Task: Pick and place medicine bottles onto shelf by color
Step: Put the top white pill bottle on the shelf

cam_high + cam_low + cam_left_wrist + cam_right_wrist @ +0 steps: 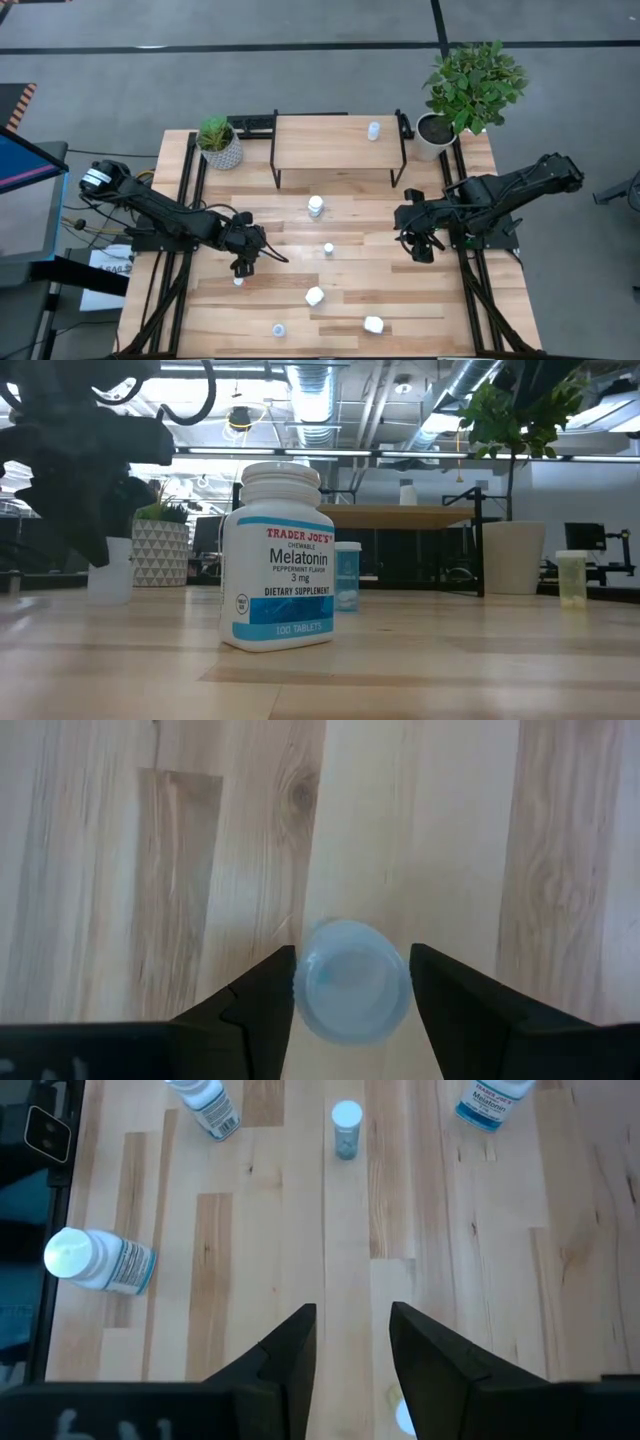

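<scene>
A small pale-blue medicine bottle (350, 982) stands upright on the table near its left side (238, 281). My left gripper (352, 995) is open and points down over it, one finger on each side of the cap. My right gripper (352, 1345) hangs open above bare table on the right (420, 245). The shelf (338, 150) stands at the far middle with one bottle (373, 130) on it. More bottles are on the table: a white one upright (315, 206), a small one (328, 249), and others toward the near edge (314, 296) (373, 324) (278, 329). My left gripper comes from above with its fingers (270, 1005) close against both sides of the pale-blue bottle's cap (318, 970). I cannot tell whether they touch it. The bottle stands upright on the table.
Two potted plants stand at the far corners beside the shelf: a small one (218, 143) on the left and a larger one (470, 90) on the right. Close to the low camera stands a white Melatonin bottle (277, 560). A yellowish bottle (572, 578) stands at the right.
</scene>
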{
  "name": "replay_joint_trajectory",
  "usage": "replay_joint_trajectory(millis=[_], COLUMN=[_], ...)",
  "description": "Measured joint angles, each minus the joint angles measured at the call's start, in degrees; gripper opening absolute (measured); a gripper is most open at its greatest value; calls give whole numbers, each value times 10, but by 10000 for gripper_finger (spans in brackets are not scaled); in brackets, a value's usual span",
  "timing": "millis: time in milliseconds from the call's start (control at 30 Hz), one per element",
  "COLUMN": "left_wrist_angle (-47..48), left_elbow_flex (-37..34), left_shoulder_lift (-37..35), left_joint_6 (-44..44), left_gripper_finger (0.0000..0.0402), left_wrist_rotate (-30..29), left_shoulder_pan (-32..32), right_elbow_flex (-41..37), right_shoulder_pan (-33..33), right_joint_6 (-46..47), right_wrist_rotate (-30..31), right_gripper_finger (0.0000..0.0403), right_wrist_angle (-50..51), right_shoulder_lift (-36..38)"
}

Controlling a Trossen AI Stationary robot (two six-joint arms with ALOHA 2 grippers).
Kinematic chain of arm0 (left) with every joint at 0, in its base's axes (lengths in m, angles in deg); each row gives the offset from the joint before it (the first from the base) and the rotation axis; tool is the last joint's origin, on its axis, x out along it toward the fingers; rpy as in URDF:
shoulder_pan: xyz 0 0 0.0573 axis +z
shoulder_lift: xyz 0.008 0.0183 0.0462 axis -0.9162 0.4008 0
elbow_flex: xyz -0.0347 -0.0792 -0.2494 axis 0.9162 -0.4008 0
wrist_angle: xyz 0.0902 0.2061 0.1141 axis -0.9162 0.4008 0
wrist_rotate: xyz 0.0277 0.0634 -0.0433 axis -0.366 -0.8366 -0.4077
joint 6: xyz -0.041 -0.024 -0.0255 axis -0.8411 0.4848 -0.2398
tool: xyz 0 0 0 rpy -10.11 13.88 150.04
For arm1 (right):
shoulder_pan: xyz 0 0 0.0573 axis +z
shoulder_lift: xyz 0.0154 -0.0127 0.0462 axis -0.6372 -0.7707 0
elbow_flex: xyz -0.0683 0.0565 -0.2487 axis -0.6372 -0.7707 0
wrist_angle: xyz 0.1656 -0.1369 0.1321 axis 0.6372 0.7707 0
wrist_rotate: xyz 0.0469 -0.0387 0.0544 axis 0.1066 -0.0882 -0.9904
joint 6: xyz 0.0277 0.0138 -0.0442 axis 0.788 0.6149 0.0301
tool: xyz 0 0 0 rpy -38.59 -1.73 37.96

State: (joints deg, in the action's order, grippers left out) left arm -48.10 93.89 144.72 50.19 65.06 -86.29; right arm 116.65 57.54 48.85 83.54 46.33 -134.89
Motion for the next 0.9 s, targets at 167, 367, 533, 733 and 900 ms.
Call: replay_joint_trajectory(millis=[167,367,533,733,900], left_wrist_angle=[0,0,-1,1,0], left_elbow_flex=[0,0,0,3,47], left_shoulder_lift=[0,0,0,0,0], left_joint_6=[0,-9,-22,-58,-61], left_gripper_finger=[185,185,163,112,108], left_wrist_rotate=[2,2,0,-2,-14], left_shoulder_pan=[0,0,0,0,7], right_elbow_flex=[0,0,0,0,0], right_shoulder_pan=[0,0,0,0,0], right_joint_6=[0,0,0,0,0], right_wrist_rotate=[0,0,0,0,0], right_gripper_finger=[150,148,148,143,142], right_wrist_angle=[0,0,0,0,0], right_shoulder_lift=[0,0,0,0,0])
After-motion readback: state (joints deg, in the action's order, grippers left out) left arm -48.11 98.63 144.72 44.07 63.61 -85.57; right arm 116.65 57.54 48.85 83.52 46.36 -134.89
